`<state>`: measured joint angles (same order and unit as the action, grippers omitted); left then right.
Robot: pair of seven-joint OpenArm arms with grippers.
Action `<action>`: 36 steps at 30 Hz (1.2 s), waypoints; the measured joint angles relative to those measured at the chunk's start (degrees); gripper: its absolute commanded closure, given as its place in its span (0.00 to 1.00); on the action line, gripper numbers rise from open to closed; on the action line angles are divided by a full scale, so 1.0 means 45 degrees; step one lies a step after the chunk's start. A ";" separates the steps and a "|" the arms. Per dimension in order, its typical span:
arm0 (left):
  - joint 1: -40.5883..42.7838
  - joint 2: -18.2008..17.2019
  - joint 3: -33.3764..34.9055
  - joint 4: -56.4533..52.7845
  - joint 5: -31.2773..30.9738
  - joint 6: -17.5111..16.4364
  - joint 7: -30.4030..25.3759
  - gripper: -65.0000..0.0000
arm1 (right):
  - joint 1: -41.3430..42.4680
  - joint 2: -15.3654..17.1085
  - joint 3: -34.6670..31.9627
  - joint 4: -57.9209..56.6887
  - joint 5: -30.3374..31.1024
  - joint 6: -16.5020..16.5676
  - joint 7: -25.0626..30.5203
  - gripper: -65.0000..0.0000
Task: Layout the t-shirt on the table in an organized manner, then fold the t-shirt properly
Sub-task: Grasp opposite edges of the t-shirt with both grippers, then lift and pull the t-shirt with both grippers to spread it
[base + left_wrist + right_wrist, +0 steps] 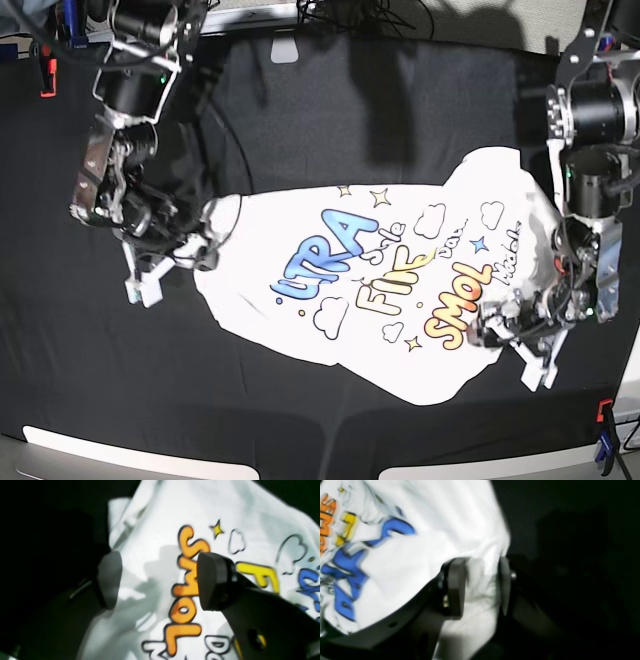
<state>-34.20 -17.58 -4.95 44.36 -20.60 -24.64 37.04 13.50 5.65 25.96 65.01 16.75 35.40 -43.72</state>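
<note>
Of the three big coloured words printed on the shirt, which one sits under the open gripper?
The orange word. The left gripper hangs open over it, while the yellow word and the blue word lie further along the t-shirt.

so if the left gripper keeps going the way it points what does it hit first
Most likely the t-shirt: the left gripper hangs with jaws wide open over its printed front by the orange lettering, nothing between them. How far above the cloth is unclear.
</note>
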 measured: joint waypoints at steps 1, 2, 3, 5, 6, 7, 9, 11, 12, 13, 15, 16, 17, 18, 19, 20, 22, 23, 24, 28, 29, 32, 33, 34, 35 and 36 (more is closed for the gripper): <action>0.0170 -0.0005 0.0000 0.0000 0.0170 -0.0010 -0.0107 0.33 | 0.0000 -0.0053 -0.0005 -0.0039 0.0015 0.0000 0.0053 0.66; 0.0408 -0.0005 0.0000 0.0005 0.0418 -0.0005 -0.0384 0.33 | -0.0034 -0.0078 -0.0005 -0.0039 0.0180 0.0005 0.0097 0.66; 0.0641 -0.0010 -0.0005 0.0005 0.0602 -0.0005 -0.0622 0.33 | -0.0068 -0.0097 -0.0005 -0.0044 0.0272 0.0015 0.0102 0.66; 0.1064 -0.0005 -0.0010 0.0000 0.1030 -0.0010 -0.1107 0.33 | -0.0044 -0.0092 -0.0005 -0.0044 0.0282 0.0039 0.0087 0.66; 0.1137 -0.0019 -0.0010 0.0000 0.0923 -0.0005 -0.1229 0.33 | -0.0034 -0.0092 -0.0010 -0.0044 0.0277 0.0039 0.0073 0.66; 0.1093 -0.0087 -0.0010 0.0000 0.0942 0.0029 -0.1083 0.33 | -0.0034 -0.0092 -0.0010 -0.0044 0.0282 0.0034 0.0068 0.66; 0.0913 -0.0185 -0.0005 0.0010 0.0923 0.0495 -0.0923 0.33 | -0.0034 -0.0092 -0.0005 -0.0044 0.0282 0.0039 0.0044 0.66; 0.0699 -0.0447 0.0000 0.0029 0.0918 0.0923 -0.0889 0.33 | -0.0034 -0.0092 -0.0005 -0.0044 0.0374 0.0034 -0.0010 0.66; 0.0544 -0.0583 0.0000 0.0029 0.0879 0.1117 -0.0865 0.33 | -0.0034 -0.0087 -0.0005 -0.0044 0.0529 0.0039 -0.0063 0.66; 0.0393 -0.0695 0.0000 0.0034 0.0894 0.1399 -0.0903 0.33 | -0.0044 -0.0092 -0.0005 -0.0044 0.0593 0.0039 -0.0087 0.66; 0.0223 -0.0782 -0.0010 0.0097 0.0923 0.1724 -0.1404 0.33 | -0.0039 -0.0102 -0.0005 -0.0044 0.0685 0.0039 -0.0136 0.66; 0.0253 -0.0777 -0.0015 0.0117 0.0913 0.1719 -0.1627 0.33 | -0.0039 -0.0121 -0.0005 -0.0044 0.0860 0.0049 -0.0277 0.66; 0.0316 -0.0738 -0.0015 0.0131 0.0913 0.1719 -0.1676 0.33 | -0.0049 -0.0131 -0.0010 -0.0044 0.0971 0.0141 -0.0321 0.66; 0.0481 -0.0675 -0.0015 0.0131 0.0918 0.1719 -0.1676 0.33 | -0.0063 -0.0155 -0.0005 -0.0049 0.1059 0.0311 -0.0427 0.66; 0.0636 -0.0607 -0.0010 0.0126 0.0918 0.1715 -0.1617 0.33 | -0.0063 -0.0155 -0.0005 -0.0049 0.1151 0.0515 -0.0583 0.66; 0.0797 -0.0505 -0.0010 0.0107 0.0923 0.1710 -0.1549 0.33 | -0.0068 -0.0165 -0.0005 -0.0053 0.1205 0.0529 -0.0724 0.66; 0.1005 -0.0345 -0.0010 0.0073 0.0923 0.1690 -0.1452 0.33 | -0.0058 -0.0165 -0.0010 -0.0058 0.1205 0.0568 -0.0767 0.66; 0.1044 -0.0316 -0.0010 0.0073 0.0923 0.1705 -0.1472 0.33 | -0.0053 -0.0165 -0.0010 -0.0058 0.1219 0.0568 -0.0869 0.66; 0.1073 -0.0321 -0.0010 0.0073 0.0923 0.1695 -0.1467 0.33 | -0.0044 -0.0165 -0.0005 -0.0058 0.1248 0.0568 -0.0918 0.66; 0.1331 -0.0316 -0.0010 0.0083 0.0928 0.1705 -0.1365 0.35 | -0.0039 -0.0165 -0.0005 -0.0058 0.1258 0.0573 -0.1263 0.84; 0.1389 -0.0321 -0.0010 0.0102 0.0918 0.1637 -0.1137 0.39 | -0.0039 -0.0165 -0.0010 -0.0058 0.1253 0.0578 -0.1263 0.97; 0.1336 -0.0325 -0.0015 0.0146 0.0903 0.1637 0.0146 0.69 | -0.0068 -0.0165 -0.0010 -0.0073 0.1287 0.0583 -0.1545 1.00; 0.1302 -0.0330 -0.0015 0.0155 0.0884 0.1666 0.0549 0.85 | -0.0063 -0.0160 -0.0010 -0.0073 0.1282 0.0636 -0.1588 1.00; 0.1273 -0.0364 -0.0034 0.0185 0.0709 0.1637 0.1064 1.00 | -0.0053 -0.0160 -0.0010 -0.0073 0.1287 0.0767 -0.1729 1.00; 0.1239 -0.0403 -0.0058 0.0228 0.0495 0.1627 0.1535 1.00 | -0.0053 -0.0151 -0.0010 -0.0068 0.1297 0.0801 -0.1889 1.00; 0.1205 -0.0432 -0.0063 0.0228 0.0068 0.1690 0.2064 1.00 | -0.0044 -0.0102 -0.0010 -0.0053 0.1302 0.0821 -0.2127 1.00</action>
<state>-28.77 -19.53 -5.23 45.39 -20.29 -17.04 46.33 13.30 5.19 25.91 64.77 22.61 39.09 -53.30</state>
